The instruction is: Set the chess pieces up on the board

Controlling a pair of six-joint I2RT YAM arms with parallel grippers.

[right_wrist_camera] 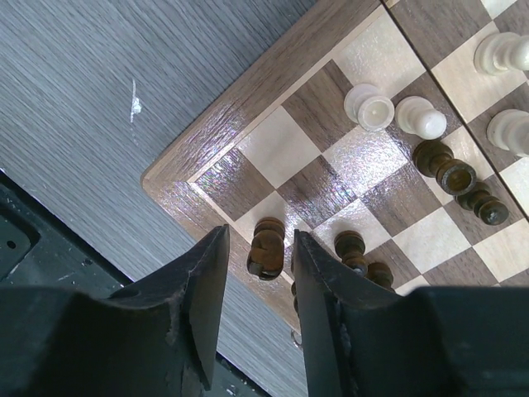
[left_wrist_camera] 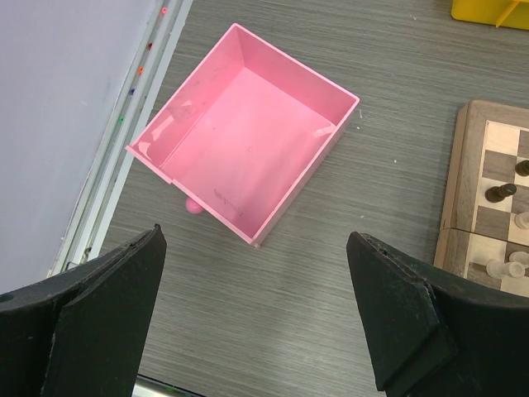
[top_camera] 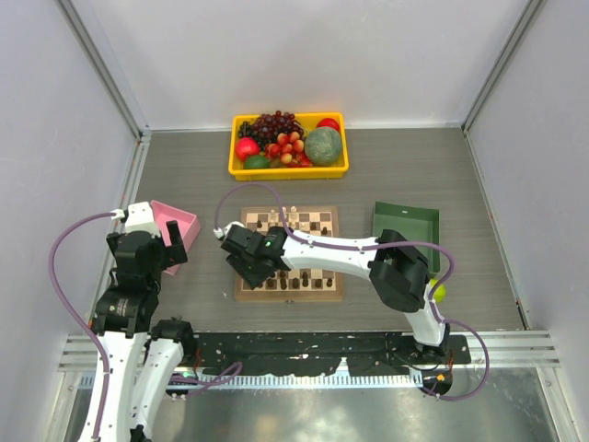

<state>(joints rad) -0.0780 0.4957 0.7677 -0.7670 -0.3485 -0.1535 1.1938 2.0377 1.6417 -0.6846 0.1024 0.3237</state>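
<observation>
My right gripper [right_wrist_camera: 260, 240]: fingers slightly apart, straddling a dark piece [right_wrist_camera: 266, 248] on the board [right_wrist_camera: 256, 91] edge row, near its corner. My left gripper [left_wrist_camera: 256, 240]: fingers wide apart, left of the board.

Pink square plastic tray [left_wrist_camera: 240, 141] on a grey wood-grain table [left_wrist_camera: 388, 165].
2 black fingers [left_wrist_camera: 91, 314] of the left gripper [left_wrist_camera: 256, 273] stand wide apart; checkered wooden chessboard [left_wrist_camera: 475, 132] at right.

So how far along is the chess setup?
Partly done: dark pieces stand in the near edge row, but other pieces stand scattered on the board. In hand: the right hand straddles a dark piece in the near edge row, fingers apparently off it. Remaining: the corner square beside it is bare, and two white pieces stand near the dark side. The open left hand hovers by the pink tray.
</observation>
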